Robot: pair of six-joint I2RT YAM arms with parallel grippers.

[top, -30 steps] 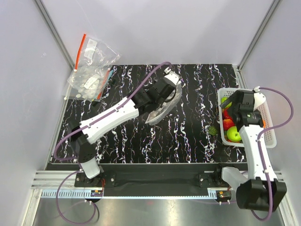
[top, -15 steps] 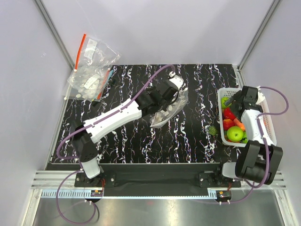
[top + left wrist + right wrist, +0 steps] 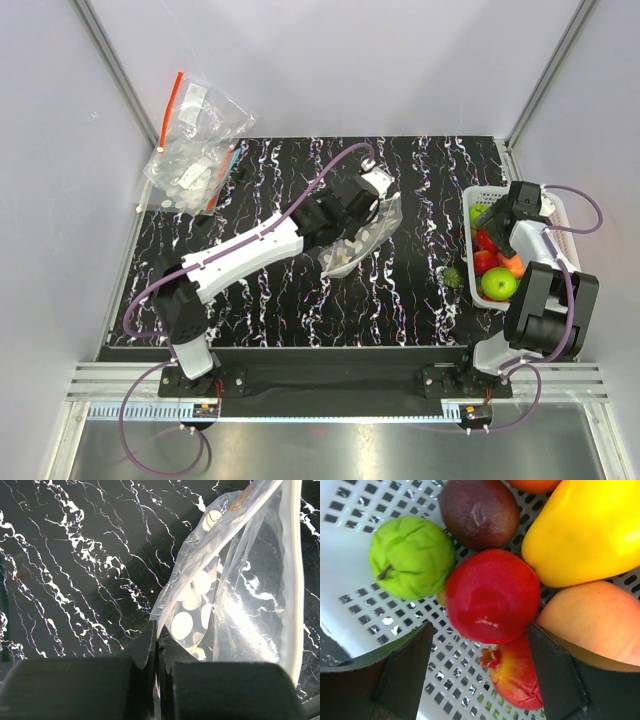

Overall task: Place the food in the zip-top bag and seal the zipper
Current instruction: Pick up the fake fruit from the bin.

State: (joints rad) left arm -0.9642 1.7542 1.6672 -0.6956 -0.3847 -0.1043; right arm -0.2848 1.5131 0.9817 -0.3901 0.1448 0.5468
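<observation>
The dotted zip-top bag [image 3: 358, 240] hangs over the black marbled mat, and my left gripper [image 3: 370, 212] is shut on its edge. In the left wrist view the gripper [image 3: 159, 642] pinches the dotted film [image 3: 192, 600], and the pale zipper [image 3: 296, 575] runs down the right side. The food lies in a white basket [image 3: 560, 250]. My right gripper [image 3: 495, 218] is open inside it. In the right wrist view its fingers [image 3: 405, 675] flank a red fruit [image 3: 492, 595], beside a green one [image 3: 412, 555], a dark purple one [image 3: 480, 510], a yellow one [image 3: 585, 530] and a peach-coloured one [image 3: 595, 625].
Clear dotted bags with red strips lie over the mat's far left corner. A small green spiky toy [image 3: 453, 275] sits on the mat just left of the basket. A green apple [image 3: 500, 284] fills the basket's near end. Grey walls close in both sides.
My right arm has swung back and its gripper has moved down at the far end of the basket, over the fruit. My left gripper has carried the bag slightly right and nearer.
</observation>
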